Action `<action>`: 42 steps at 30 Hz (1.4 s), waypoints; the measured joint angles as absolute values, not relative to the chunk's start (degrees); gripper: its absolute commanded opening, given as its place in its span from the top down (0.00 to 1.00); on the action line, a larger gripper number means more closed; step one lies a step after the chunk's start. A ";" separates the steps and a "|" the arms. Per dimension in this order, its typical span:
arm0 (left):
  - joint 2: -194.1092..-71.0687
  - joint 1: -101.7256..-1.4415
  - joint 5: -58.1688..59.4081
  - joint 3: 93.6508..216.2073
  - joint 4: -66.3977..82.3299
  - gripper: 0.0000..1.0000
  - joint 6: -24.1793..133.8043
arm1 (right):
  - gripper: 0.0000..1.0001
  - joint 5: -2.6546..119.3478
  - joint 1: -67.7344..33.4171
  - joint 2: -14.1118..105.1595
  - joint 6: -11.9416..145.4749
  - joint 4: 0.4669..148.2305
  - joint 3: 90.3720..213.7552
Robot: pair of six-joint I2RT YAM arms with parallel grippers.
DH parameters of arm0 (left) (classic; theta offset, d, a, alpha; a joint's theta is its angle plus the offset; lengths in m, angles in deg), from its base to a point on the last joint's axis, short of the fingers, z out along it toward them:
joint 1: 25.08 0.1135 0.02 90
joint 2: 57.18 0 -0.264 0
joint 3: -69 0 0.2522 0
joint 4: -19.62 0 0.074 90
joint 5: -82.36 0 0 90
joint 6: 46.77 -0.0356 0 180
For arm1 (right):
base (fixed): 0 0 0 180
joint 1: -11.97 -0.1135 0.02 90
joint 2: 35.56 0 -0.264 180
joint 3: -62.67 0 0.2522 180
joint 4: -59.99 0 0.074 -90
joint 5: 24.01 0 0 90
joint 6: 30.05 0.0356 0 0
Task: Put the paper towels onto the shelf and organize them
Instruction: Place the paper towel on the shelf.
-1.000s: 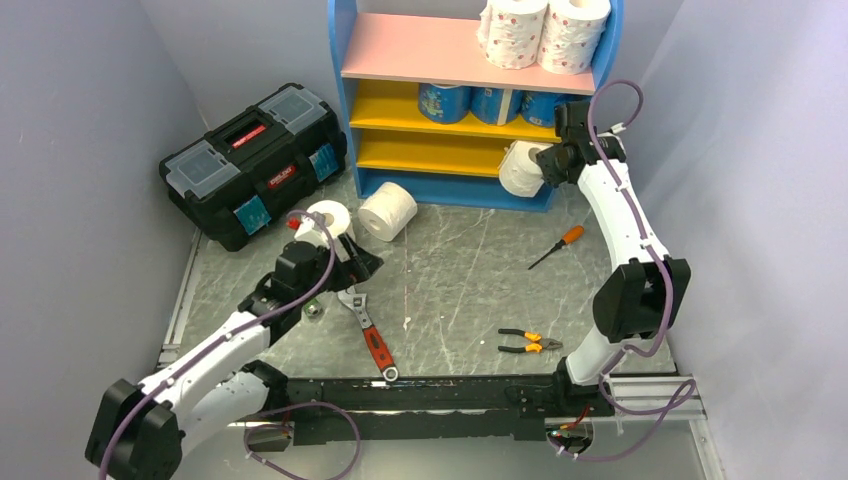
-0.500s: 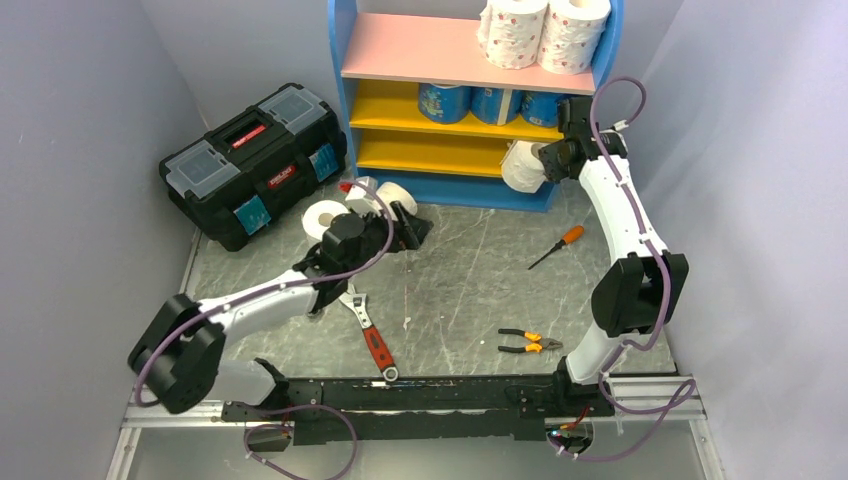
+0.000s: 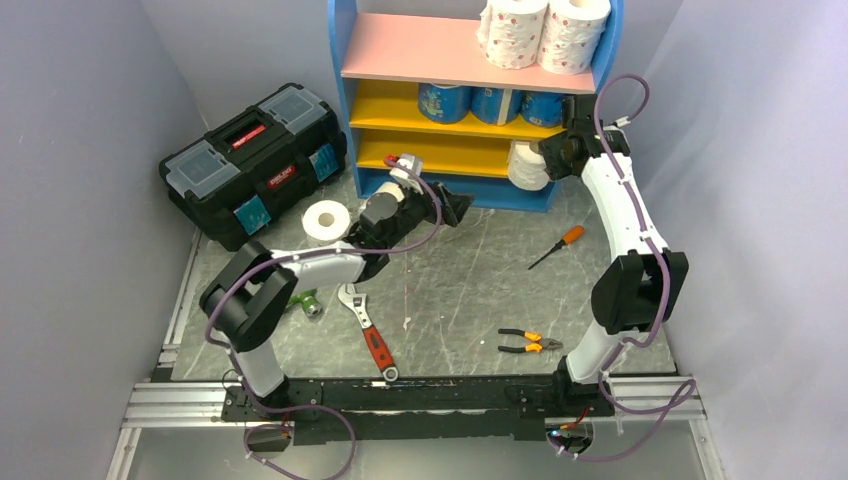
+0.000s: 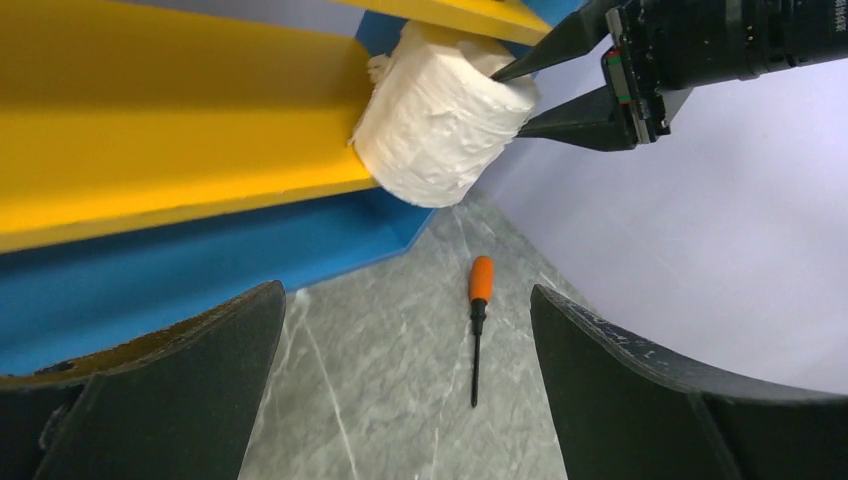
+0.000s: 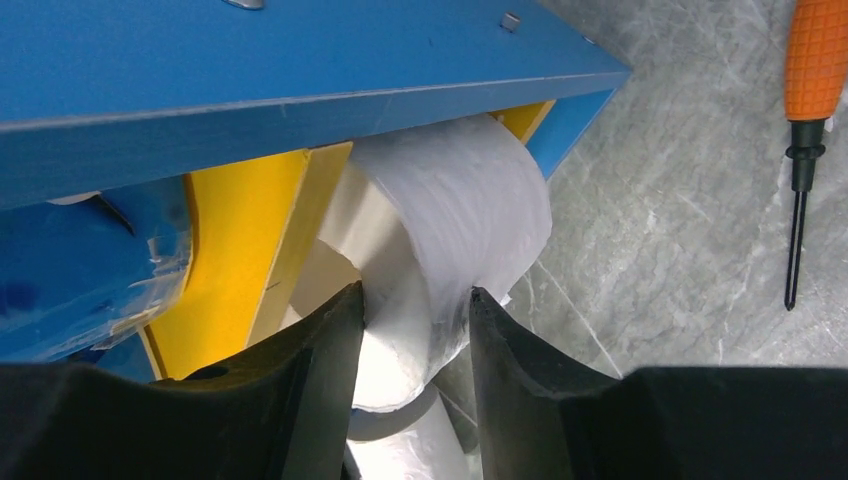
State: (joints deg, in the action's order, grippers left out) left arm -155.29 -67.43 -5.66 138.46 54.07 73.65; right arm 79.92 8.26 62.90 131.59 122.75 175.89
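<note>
The shelf (image 3: 345, 110) stands at the back, blue-framed. Two pink-dotted paper towels (image 3: 545, 35) stand on its pink board and blue-wrapped ones (image 3: 470, 102) on the upper yellow board. A plain roll (image 3: 522, 165) (image 4: 440, 120) (image 5: 470, 200) lies at the right end of the lower yellow board (image 4: 150, 120), overhanging its edge. My right gripper (image 3: 548, 158) (image 5: 415, 295) is opening around that roll's wall, one finger in the core. My left gripper (image 3: 455, 208) (image 4: 408, 290) hangs open and empty above the floor in front of the shelf. Another plain roll (image 3: 325, 220) lies on the floor.
A black toolbox (image 3: 255, 160) sits left of the shelf. An orange screwdriver (image 3: 557, 246) (image 4: 478, 320) (image 5: 812, 100) lies right of centre, with pliers (image 3: 530, 342) nearer and a red-handled wrench (image 3: 368, 335) by the left arm. Grey walls close in on both sides.
My left arm has swung from the loose rolls on the floor rightwards towards the shelf's foot, open and empty. The right gripper has pushed its roll slightly further onto the lower board.
</note>
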 measured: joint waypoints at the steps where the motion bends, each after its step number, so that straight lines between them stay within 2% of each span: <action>1: -156.60 -67.74 -5.44 139.56 55.40 0.01 73.23 | 0.55 79.77 8.33 62.90 131.50 122.51 175.93; 5: -161.08 -68.42 -4.68 142.37 59.51 0.00 72.62 | 0.54 79.09 8.83 62.90 131.06 121.85 176.02; 10: -165.28 -68.66 -3.02 144.56 60.95 0.01 72.69 | 0.45 78.35 10.14 62.90 129.99 121.08 176.00; 13: -165.89 -68.68 -2.60 144.56 60.89 0.01 72.82 | 0.44 77.19 10.89 62.90 128.62 120.82 176.00; 25: -164.88 -68.81 -2.56 137.46 63.42 0.01 74.11 | 0.43 71.42 11.48 62.72 125.49 116.82 171.80; 33: -159.37 -68.81 -3.06 133.44 63.47 0.01 73.89 | 0.41 71.46 11.48 60.23 124.42 115.20 171.71; 36: -157.50 -68.85 -3.26 132.67 63.53 0.01 73.87 | 0.36 71.66 11.48 58.70 124.03 115.20 171.71; 40: -155.51 -69.18 -3.63 131.16 63.47 0.01 73.67 | 0.22 71.99 11.48 56.43 123.35 115.25 171.71; 42: -154.46 -69.38 -3.98 130.24 63.16 0.01 73.32 | 0.20 72.12 11.48 54.83 122.69 115.14 171.34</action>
State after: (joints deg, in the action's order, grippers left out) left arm -154.46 -69.38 -3.98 130.24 63.16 73.32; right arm 72.12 11.48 54.83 122.69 115.14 171.34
